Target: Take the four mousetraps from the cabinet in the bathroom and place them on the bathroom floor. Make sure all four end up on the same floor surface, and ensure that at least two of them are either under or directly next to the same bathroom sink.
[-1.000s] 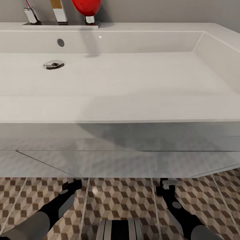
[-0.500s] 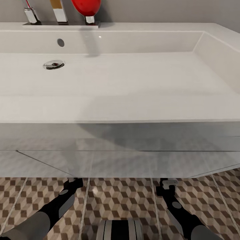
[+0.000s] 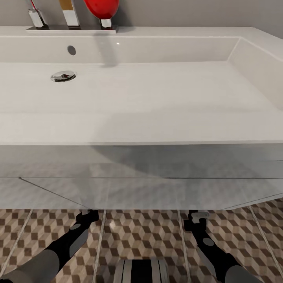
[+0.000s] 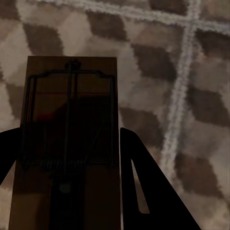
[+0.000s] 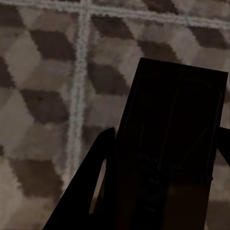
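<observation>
Head view: both arms reach low beneath the sink (image 3: 157, 98), over the bathroom floor (image 3: 149, 232).
Left gripper (image 4: 72, 191): fingers clamp a mousetrap (image 4: 72, 120) by its long edges.
Right gripper (image 5: 163, 191): likewise closed on a second mousetrap (image 5: 177, 124).
Handling: probably light, stiff boards; edge grips keep clear of the wire.

L arm (image 3: 74, 236) edged slightly toward sink (image 3: 141, 90); R arm, view unchanged.
</observation>
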Motion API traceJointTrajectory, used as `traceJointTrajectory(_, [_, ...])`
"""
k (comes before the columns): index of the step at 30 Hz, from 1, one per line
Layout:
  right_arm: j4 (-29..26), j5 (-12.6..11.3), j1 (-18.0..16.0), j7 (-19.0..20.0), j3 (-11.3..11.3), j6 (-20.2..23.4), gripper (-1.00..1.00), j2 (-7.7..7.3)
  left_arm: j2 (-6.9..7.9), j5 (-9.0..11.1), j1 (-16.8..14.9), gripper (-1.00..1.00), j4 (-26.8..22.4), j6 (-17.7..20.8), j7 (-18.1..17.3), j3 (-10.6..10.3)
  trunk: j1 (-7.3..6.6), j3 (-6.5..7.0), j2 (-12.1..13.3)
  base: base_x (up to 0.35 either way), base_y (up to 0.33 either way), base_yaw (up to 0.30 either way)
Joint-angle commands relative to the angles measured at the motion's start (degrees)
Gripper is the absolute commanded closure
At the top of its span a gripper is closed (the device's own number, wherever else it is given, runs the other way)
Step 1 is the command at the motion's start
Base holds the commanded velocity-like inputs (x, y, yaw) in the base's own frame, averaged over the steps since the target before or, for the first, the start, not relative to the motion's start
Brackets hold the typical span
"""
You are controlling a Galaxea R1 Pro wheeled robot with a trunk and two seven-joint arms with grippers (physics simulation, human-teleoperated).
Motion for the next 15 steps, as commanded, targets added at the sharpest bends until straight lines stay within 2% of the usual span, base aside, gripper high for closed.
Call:
traceJointTrajectory(1, [0.0, -0.6, 0.0, -0.1, 0.4, -0.2, 1.00, -0.05, 0.06, 0.3, 0.0, 1.00, -0.1, -0.2, 0.5, -0.5, -0.01, -0.03, 0.0, 0.000, 0.000, 0.000])
traceJointTrajectory(15, [0.0, -0.6, 0.0, 0.1, 0.4, -0.2, 1.00, -0.07, -0.03, 0.3, 0.0, 1.00, -0.1, -0.1, 0.4, -1.8, 0.02, -0.26, 0.0, 0.000, 0.000, 0.000])
